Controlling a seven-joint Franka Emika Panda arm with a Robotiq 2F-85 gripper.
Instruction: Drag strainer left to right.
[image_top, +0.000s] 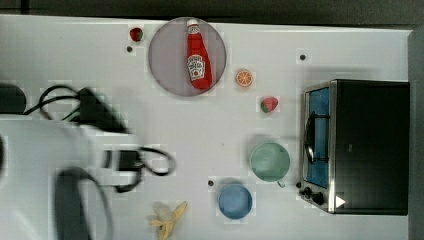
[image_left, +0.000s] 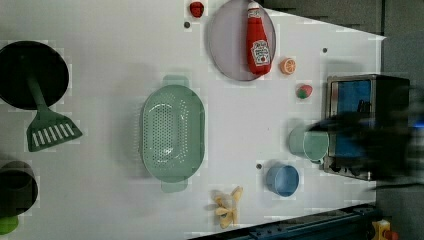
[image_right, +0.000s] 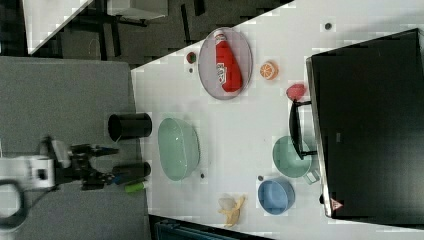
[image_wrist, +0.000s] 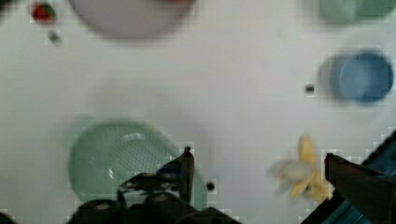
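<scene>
While pincer gapes wide, oval perforated mint plastic strainer sits on smooth white table.

The strainer was a pale mint-green oval colander of plastic, its bowl dotted with many small holes and a small flat tab at each narrow end. It sat upright and empty on the white table, its long axis running up and down in the left view, touching nothing around it. In the right view it lay close to the table's near edge.
</scene>
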